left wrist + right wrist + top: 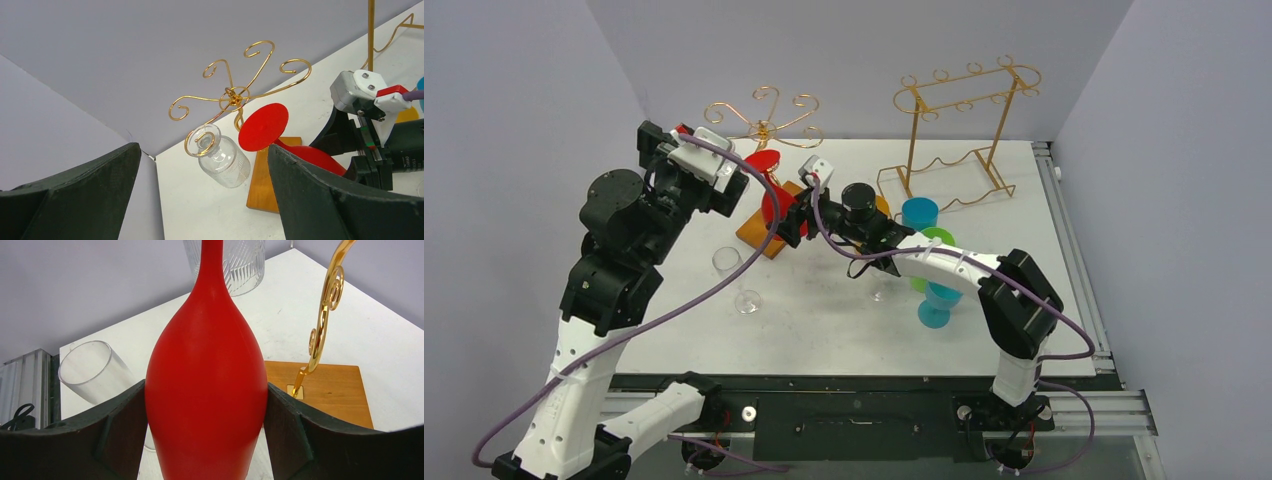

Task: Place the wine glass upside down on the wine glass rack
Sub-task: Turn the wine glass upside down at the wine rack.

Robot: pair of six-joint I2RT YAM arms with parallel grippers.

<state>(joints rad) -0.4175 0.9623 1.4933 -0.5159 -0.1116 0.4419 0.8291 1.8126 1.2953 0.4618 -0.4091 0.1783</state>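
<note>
Your R tool – clamped on red wine glass bowl, fingers part-spread round it, beside rack. Your L tool – wide apart, holding nothing.

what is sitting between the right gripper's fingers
The red wine glass: its bowl fills the gap between the right fingers, stem pointing up. The right wrist view shows it best.

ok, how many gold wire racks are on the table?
2. The tree-shaped wine glass rack stands at the back, left of centre. The taller rectangular frame rack stands at the back right. Nothing suggests a hidden third.
</note>
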